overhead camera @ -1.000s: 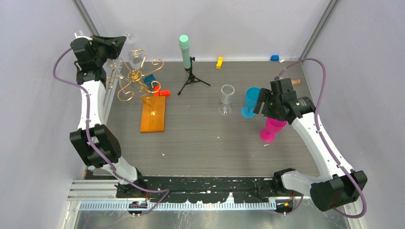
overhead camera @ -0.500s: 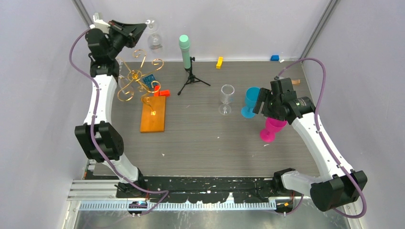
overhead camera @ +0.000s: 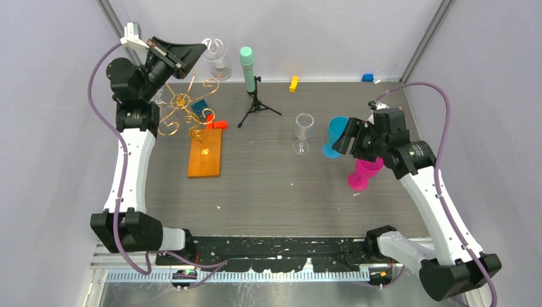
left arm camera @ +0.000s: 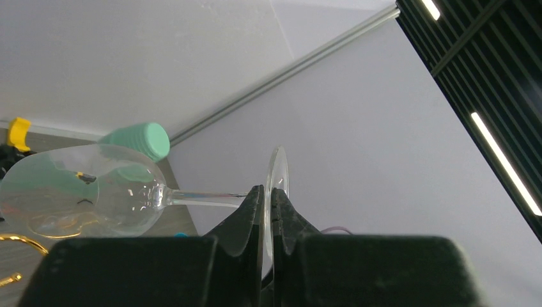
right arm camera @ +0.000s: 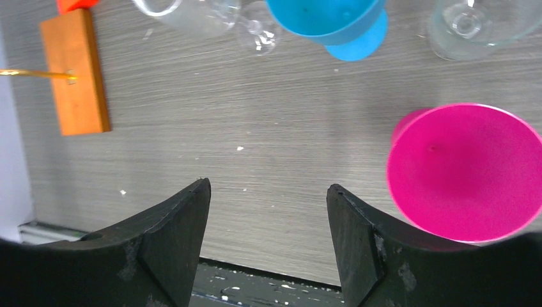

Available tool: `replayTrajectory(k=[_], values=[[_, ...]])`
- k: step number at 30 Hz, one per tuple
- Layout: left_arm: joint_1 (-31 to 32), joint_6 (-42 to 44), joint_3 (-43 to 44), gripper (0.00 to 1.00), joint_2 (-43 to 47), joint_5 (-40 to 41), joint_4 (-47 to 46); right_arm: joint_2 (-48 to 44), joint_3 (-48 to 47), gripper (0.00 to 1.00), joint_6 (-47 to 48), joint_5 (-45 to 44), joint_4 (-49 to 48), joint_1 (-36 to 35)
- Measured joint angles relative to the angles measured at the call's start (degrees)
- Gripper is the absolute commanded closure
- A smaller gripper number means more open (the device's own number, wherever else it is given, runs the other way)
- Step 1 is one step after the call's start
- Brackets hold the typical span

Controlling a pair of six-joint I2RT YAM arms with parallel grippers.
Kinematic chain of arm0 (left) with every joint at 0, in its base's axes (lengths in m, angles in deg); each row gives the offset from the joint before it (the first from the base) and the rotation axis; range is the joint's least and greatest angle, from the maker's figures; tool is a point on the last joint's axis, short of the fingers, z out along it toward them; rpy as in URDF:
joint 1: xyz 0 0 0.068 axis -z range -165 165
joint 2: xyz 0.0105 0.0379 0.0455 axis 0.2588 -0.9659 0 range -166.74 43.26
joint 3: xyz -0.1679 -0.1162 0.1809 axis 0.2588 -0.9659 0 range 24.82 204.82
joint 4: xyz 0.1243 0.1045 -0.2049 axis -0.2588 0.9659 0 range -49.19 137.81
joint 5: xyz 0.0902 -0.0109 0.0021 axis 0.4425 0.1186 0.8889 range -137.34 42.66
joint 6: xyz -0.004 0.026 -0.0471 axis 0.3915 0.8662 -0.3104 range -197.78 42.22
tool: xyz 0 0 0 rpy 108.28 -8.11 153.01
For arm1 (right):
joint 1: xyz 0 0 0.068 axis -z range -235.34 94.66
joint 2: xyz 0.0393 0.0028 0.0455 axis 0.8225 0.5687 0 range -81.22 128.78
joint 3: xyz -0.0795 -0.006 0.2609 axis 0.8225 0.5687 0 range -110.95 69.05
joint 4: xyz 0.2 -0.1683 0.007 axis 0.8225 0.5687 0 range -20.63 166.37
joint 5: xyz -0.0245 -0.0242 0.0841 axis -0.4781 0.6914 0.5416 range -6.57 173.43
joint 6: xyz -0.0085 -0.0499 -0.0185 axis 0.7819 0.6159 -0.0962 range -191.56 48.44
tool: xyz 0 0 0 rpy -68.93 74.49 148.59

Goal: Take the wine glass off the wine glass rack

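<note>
My left gripper (overhead camera: 193, 54) is shut on the flat foot of a clear wine glass (overhead camera: 217, 54), held high near the back wall, above and to the right of the rack. In the left wrist view the foot (left arm camera: 277, 179) stands edge-on between the closed fingers, while stem and bowl (left arm camera: 83, 192) stretch out to the left. The wine glass rack (overhead camera: 182, 101), gold scrolled wire on an orange wooden base (overhead camera: 206, 153), stands below at the back left, apart from the glass. My right gripper (right arm camera: 267, 188) hangs open and holds nothing, over the table by the pink goblet (right arm camera: 463, 169).
A black tripod with a mint cylinder (overhead camera: 248, 67) stands just right of the held glass. Another clear glass (overhead camera: 304, 131), a blue cup (overhead camera: 333, 135) and the pink goblet (overhead camera: 363, 174) stand mid-right. Small red (overhead camera: 219, 124), yellow (overhead camera: 293, 83) and blue (overhead camera: 367, 78) blocks lie at the back.
The left arm has carried the wine glass up and to the right, away from the rack's wire arms. The right arm shifted slightly and its jaws narrowed a little.
</note>
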Motion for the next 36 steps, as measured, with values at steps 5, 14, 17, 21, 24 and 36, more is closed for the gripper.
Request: replayTrajectory(k=[5, 14, 17, 21, 24, 36], values=[[1.73, -1.64, -4.15, 1.00, 3.63, -1.60, -0.81, -3.54, 0.81, 0.29, -0.04, 5.55, -2.71, 0.00], [9.14, -4.50, -13.57, 1.00, 12.87, -0.52, 1.33, -8.37, 3.15, 0.30, -5.05, 15.45, -13.38, -0.07], [13.29, -4.94, -17.18, 1.00, 17.94, 0.81, 3.23, -9.62, 5.68, 0.31, -8.76, 20.31, -22.56, -1.20], [18.32, -5.46, -21.62, 1.00, 22.93, 3.56, 5.07, -10.86, 8.90, 0.31, -11.63, 24.15, -34.97, -5.31], [21.73, -6.40, -24.72, 1.00, 25.00, 5.33, 6.40, -10.86, 9.55, 0.30, -11.56, 25.73, -43.28, -9.51], [33.55, -13.31, -32.11, 1.00, 25.38, 9.92, 6.97, -3.74, 8.83, 0.28, 3.45, 34.69, -55.32, -23.23]])
